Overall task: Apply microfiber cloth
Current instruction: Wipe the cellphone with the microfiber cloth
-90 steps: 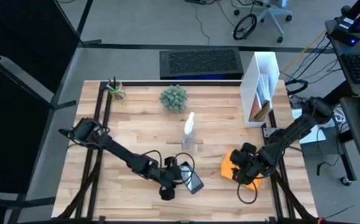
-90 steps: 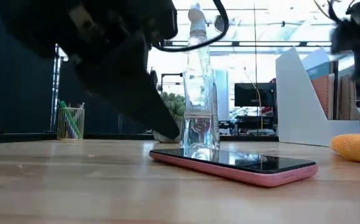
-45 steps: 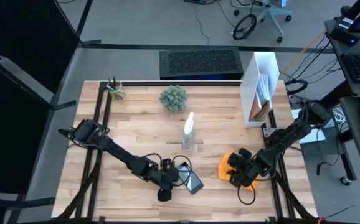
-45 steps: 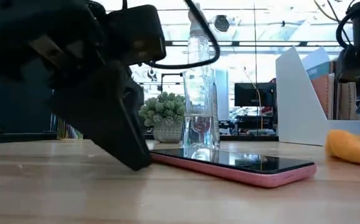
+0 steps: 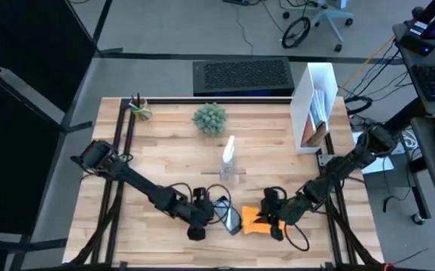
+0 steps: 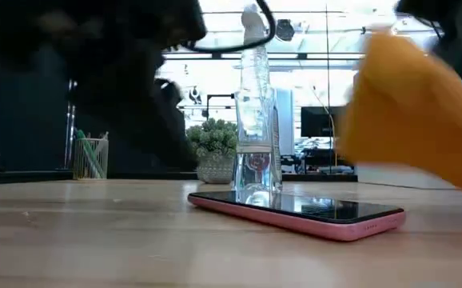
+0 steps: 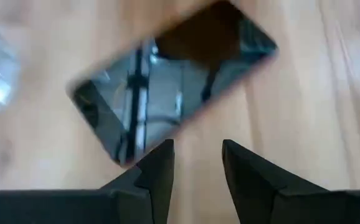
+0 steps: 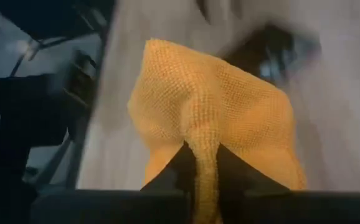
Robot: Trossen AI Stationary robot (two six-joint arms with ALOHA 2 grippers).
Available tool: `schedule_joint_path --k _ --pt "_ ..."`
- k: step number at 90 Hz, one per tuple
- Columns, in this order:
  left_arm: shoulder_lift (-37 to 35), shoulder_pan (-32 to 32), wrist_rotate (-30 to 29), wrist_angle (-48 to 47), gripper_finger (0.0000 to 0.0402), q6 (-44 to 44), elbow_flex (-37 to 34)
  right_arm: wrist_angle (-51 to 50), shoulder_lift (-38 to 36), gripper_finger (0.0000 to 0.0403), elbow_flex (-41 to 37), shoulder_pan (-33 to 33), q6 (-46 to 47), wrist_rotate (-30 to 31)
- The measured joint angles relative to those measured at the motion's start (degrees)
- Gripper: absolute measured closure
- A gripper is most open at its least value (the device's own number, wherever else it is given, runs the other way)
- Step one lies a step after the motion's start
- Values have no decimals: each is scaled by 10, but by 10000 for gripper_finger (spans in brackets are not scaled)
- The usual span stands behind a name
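Now the right gripper (image 5: 269, 217), jaws pinching the microfiber cloth (image 5: 252, 220), carries it just beside the phone (image 5: 231, 217), while the left gripper (image 7: 197, 163) waits jaws spread at the phone's other side; next, lower cloth onto the screen.

We see two dark jointed arms, our left arm (image 5: 138, 186) and right arm (image 5: 343, 167) slim and black, looped black cables at the wrists, blunt matte-black fingers (image 7: 157, 168)
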Motion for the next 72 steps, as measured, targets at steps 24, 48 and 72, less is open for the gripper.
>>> schedule_joint_path --k 24,48,72 --pt "39 47 31 107 279 37 0 -3 126 398 127 -46 -203 2" --pt "96 63 37 129 279 20 3 -4 245 398 177 -92 -248 -40" --pt "115 64 42 132 279 20 4 -38 272 398 182 -75 -162 -66"
